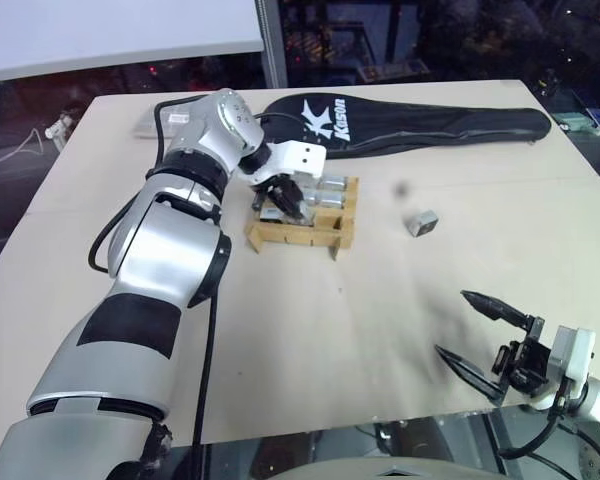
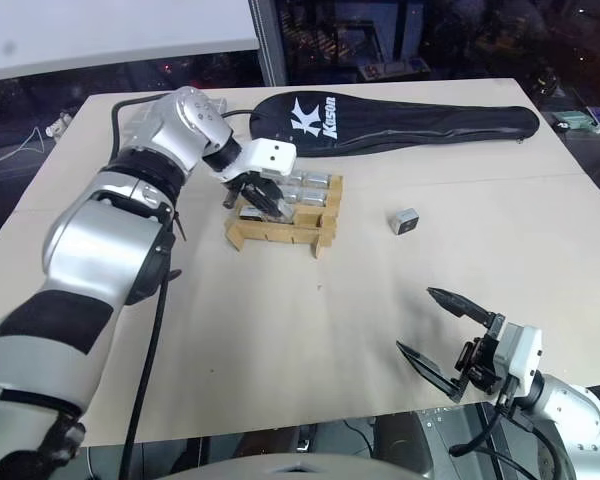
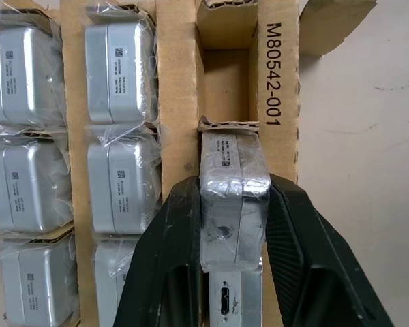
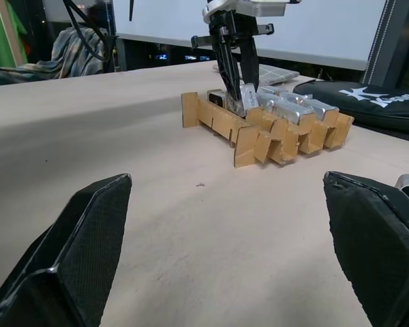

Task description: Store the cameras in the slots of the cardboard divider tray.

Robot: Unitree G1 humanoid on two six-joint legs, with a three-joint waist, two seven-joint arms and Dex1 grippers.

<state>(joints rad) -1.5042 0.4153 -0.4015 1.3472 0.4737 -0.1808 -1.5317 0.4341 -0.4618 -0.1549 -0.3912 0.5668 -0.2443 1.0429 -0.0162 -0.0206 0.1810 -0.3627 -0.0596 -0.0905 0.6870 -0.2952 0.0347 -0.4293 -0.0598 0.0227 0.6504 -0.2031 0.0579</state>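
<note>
I saw a tan cardboard divider tray (image 1: 302, 238) printed with black lettering at the upper middle of the frame, its silver-grey cameras (image 3: 119, 71) wrapped in clear film with small white labels. The table (image 1: 310, 330) under it was pale beige, and the racket cover (image 1: 420, 125) at the top was black with white Kason lettering. One loose grey camera (image 1: 421, 222) showed right of centre, and both grippers' fingers (image 4: 68, 252) were black.

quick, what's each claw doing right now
left claw: shut on a camera, over the cardboard divider tray
right claw: open, holding nothing, over the table
</note>
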